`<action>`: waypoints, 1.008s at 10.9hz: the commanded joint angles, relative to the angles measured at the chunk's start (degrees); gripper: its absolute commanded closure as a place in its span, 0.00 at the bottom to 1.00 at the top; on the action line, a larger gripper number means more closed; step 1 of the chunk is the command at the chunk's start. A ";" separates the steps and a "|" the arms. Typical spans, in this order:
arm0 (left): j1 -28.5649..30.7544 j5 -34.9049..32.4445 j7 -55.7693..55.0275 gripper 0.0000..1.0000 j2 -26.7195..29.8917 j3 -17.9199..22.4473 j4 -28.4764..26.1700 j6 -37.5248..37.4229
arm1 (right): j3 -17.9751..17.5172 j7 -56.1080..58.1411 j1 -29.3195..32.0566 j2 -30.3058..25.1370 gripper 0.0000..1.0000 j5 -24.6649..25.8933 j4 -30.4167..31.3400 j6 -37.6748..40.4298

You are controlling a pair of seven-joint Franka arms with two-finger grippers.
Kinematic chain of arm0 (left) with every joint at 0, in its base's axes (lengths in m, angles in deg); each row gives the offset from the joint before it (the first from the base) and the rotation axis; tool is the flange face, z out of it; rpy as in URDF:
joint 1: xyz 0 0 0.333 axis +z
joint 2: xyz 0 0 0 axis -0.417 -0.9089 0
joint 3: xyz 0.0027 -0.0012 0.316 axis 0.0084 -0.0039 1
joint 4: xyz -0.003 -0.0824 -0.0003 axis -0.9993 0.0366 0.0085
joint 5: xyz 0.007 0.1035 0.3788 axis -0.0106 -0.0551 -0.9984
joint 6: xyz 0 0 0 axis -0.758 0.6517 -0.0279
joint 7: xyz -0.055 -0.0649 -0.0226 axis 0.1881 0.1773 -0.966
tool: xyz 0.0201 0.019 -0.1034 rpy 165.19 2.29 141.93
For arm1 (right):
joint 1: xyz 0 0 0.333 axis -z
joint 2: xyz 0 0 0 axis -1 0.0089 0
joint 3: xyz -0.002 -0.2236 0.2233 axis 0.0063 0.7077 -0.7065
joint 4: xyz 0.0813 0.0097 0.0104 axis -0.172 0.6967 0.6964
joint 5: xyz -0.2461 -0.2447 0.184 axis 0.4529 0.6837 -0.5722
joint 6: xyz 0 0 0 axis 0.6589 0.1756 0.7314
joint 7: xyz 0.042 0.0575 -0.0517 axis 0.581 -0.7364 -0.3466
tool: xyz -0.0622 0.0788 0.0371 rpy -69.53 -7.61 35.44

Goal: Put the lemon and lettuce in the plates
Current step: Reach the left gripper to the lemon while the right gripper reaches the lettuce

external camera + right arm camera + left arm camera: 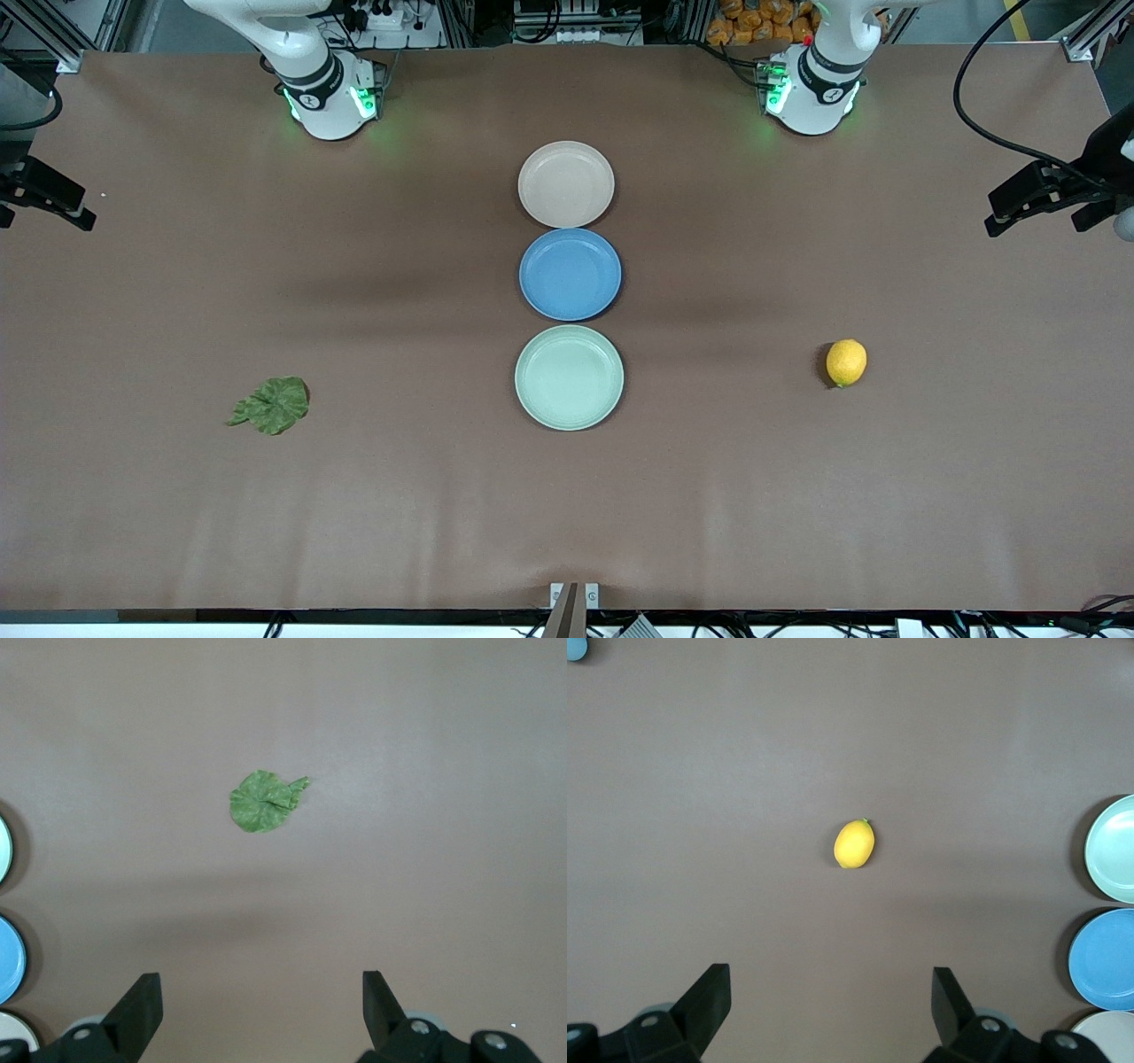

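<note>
Three plates sit in a row down the middle of the desk (797,532): the beige plate (566,184) farthest from the front camera, a blue plate (570,274) next, the mint plate (569,377) nearest. The lemon (846,362) lies toward the left arm's end, the lettuce (273,406) toward the right arm's. The left claw (831,1010) hangs released above the lemon; the right claw (262,1014) hangs released above the lettuce.
</note>
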 commanded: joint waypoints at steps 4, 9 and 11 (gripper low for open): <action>-0.14 -1.30 1.48 0.00 -0.03 -0.41 -0.02 -0.84 | 0.49 4.35 3.02 0.23 0.00 0.37 -0.67 0.77; 0.65 -0.77 1.84 0.00 -3.28 -0.41 -6.41 6.16 | 0.31 4.44 2.41 10.40 0.00 0.28 -0.23 -6.15; 0.82 -1.12 1.92 0.00 -3.37 -0.32 -13.26 13.10 | 0.31 4.62 2.59 16.99 0.00 0.63 -0.41 -12.11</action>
